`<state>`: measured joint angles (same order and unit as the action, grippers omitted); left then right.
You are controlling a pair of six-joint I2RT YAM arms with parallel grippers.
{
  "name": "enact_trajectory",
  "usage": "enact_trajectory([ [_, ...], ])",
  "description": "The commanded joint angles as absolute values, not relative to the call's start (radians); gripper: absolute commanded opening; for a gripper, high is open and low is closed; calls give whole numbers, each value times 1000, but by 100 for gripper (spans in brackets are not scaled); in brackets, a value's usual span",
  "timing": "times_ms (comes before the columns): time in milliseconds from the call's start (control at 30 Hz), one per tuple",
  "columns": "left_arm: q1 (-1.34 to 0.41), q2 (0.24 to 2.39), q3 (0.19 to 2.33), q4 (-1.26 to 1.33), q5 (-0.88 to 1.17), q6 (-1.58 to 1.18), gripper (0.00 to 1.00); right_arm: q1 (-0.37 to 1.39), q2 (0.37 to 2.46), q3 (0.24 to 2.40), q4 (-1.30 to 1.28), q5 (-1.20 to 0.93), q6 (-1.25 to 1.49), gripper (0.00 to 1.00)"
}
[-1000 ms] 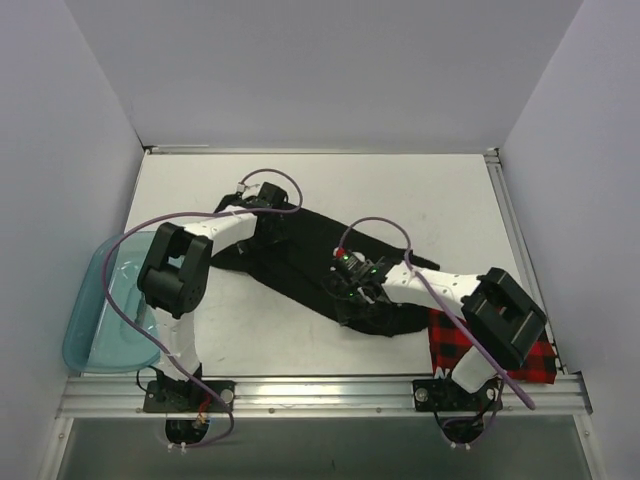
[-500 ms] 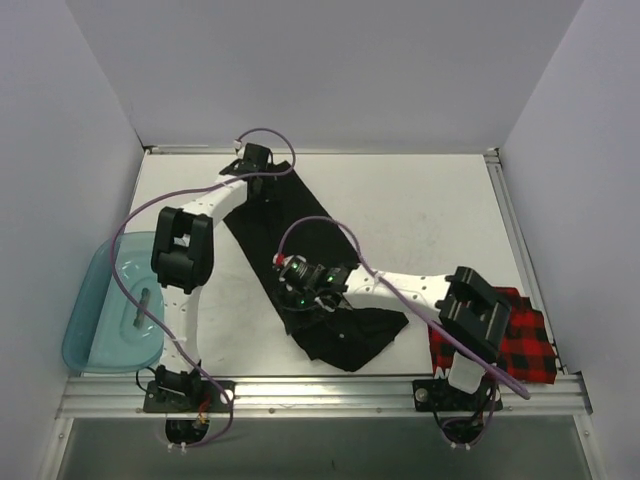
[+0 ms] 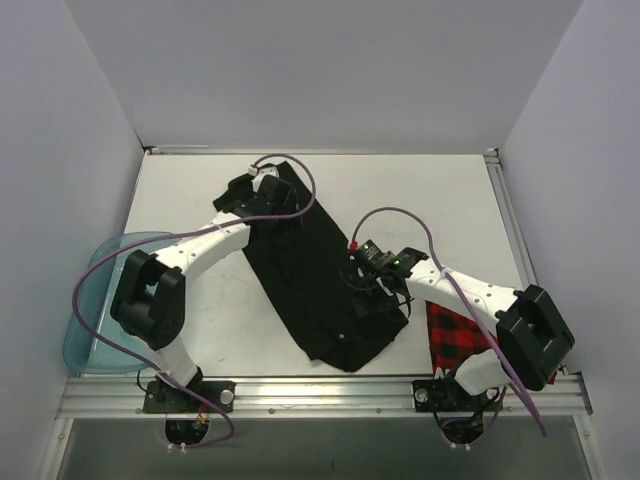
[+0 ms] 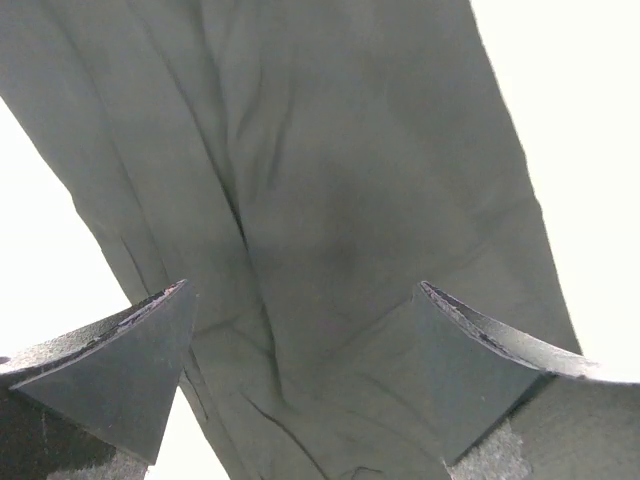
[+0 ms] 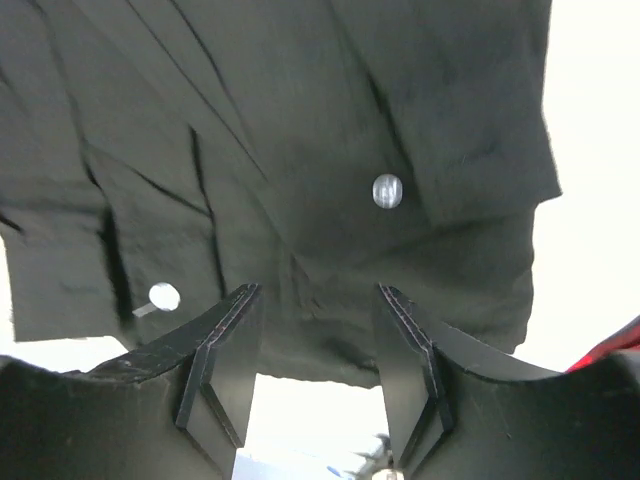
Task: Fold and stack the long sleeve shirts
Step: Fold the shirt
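1. The table [image 3: 440,200] is a flat white board with a metal strip along its right edge and an aluminium rail [image 3: 320,392] across the near edge, where my two bases are bolted.
2. Plain pale walls [image 3: 320,70] close it in on the left, back and right.
3. A translucent teal tub [image 3: 95,310] sits at the near left, hanging partly off the table's side.
4. The black shirt [image 3: 320,280] lies flat on the white surface as a long slanted band, running from the far left-centre down to the near middle.
5. My left pincer [image 4: 302,290] hangs over the far end of that band with its jaws spread wide and nothing between them. Only creased black cloth shows below.
6. My right pincer [image 5: 317,290] is over the band's near right edge. Its jaws are parted and released, gripping nothing, with two small white buttons [image 5: 387,190] showing on the cloth beyond.
7. The red-and-black check shirt [image 3: 455,335] is folded flat at the near right corner, partly under my right arm and just beside the black one. I cannot tell whether they touch.
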<state>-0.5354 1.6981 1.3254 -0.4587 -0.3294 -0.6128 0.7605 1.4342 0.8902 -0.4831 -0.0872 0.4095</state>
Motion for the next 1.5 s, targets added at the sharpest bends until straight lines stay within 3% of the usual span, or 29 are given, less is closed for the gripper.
enact_trajectory([
  [0,-534,1782,1276,-466,-316,-693,97,772,1433,864,-542,-123,390,47],
  [300,-523,2035,1414,-466,-301,-649,97,808,1531,874,-497,-236,445,47],
  [567,-468,2271,1708,-465,-203,-559,97,920,1730,957,-342,-393,534,47],
  [733,-456,2312,1859,-453,-138,-476,97,959,1758,1043,-304,-336,571,47],
  [867,-456,2135,1841,-420,-150,-446,98,928,1642,1060,-317,-240,546,47],
  [1100,-482,1663,1522,-565,-320,-535,97,828,1450,965,-322,-98,538,47],
  [1367,-560,1064,918,-666,-301,-770,98,961,1491,1075,-307,-34,375,49],
  [1467,-563,887,804,-721,-258,-814,97,1020,1552,1129,-284,-38,256,49],
])
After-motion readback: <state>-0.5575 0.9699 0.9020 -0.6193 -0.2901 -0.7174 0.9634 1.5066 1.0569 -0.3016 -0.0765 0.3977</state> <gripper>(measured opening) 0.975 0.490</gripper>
